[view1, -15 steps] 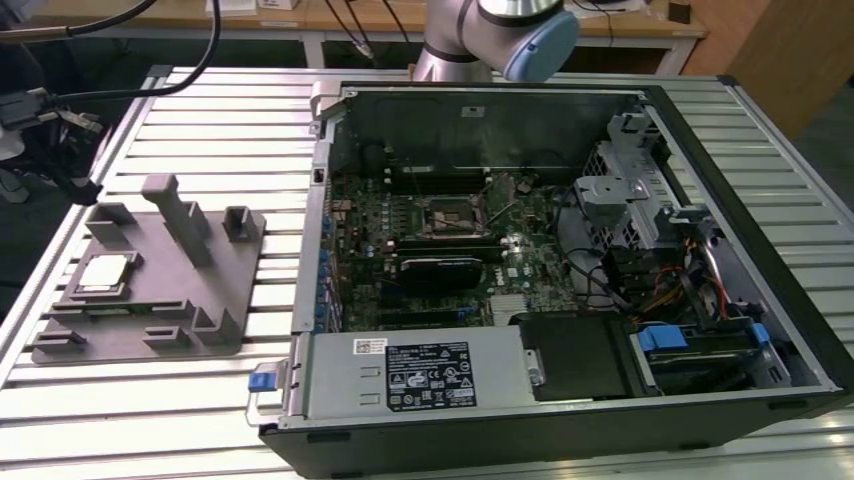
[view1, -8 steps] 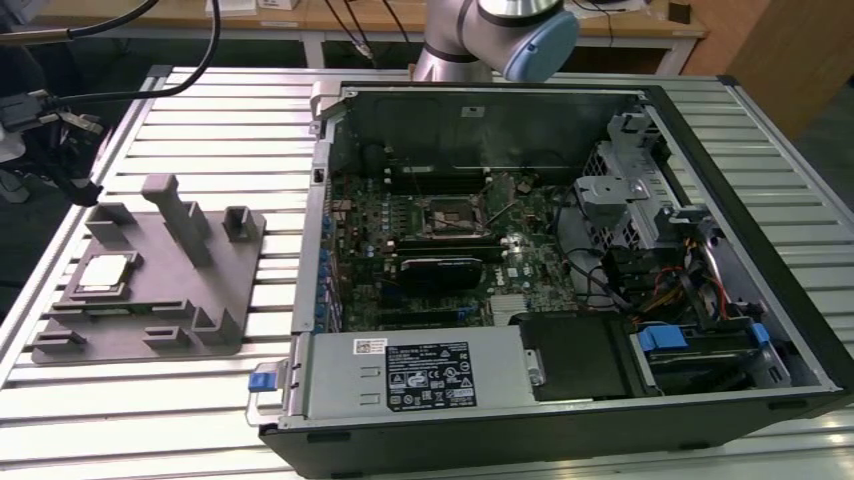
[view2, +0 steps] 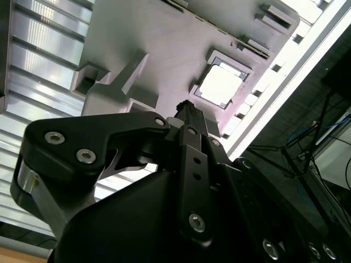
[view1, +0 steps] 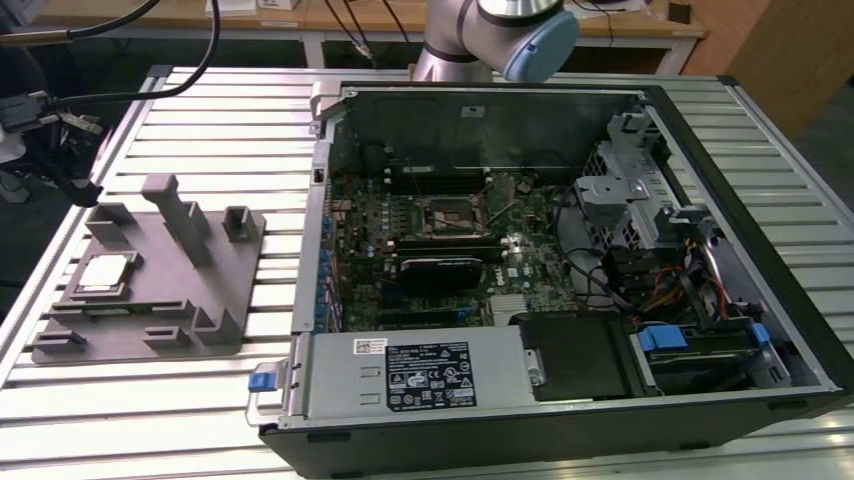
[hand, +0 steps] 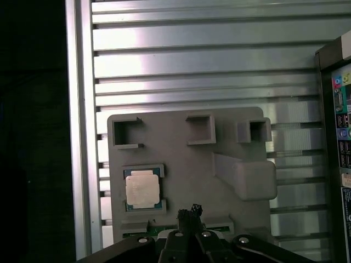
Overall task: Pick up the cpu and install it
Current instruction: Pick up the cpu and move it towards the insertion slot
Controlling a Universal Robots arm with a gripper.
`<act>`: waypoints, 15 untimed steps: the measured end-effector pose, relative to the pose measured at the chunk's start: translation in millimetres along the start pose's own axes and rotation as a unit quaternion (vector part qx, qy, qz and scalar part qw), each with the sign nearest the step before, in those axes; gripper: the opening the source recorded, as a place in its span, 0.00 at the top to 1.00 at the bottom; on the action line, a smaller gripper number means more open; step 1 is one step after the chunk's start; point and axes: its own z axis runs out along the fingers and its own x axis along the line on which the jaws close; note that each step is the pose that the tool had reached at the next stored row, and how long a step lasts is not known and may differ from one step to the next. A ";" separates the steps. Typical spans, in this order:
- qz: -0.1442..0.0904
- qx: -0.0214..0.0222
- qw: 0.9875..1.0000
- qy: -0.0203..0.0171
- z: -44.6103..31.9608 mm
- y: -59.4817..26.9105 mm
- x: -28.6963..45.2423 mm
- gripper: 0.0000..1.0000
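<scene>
The cpu (view1: 104, 273) is a small silver-topped square lying flat in a pocket of the grey fixture plate (view1: 174, 300), on the exterior view's left. Both wrist views show the cpu (hand: 142, 191) (view2: 219, 86) in that pocket from above. My gripper (hand: 189, 211) (view2: 186, 107) hangs well above the plate, off to one side of the chip and not touching it. Its fingertips (hand: 190, 209) sit pressed together with nothing between them. The dark motherboard socket (view1: 447, 212) lies inside the open computer case (view1: 747, 180).
The fixture plate carries raised grey blocks and posts (view1: 174, 215) near the chip. The slatted metal table (view1: 134, 400) runs under everything, and its edge (hand: 82, 137) is close to the plate. The arm's base (view1: 461, 40) stands behind the case. Cables (view1: 80, 110) hang at the exterior view's left.
</scene>
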 end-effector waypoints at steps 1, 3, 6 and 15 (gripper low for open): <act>0.000 0.000 1.000 0.000 0.3 0.0 0.1 0.89; 0.000 0.000 1.000 0.000 1.0 -0.1 0.3 0.89; 0.000 0.000 1.000 0.000 2.1 -0.1 0.6 0.89; 0.000 0.000 1.000 0.000 4.6 -0.3 1.4 0.89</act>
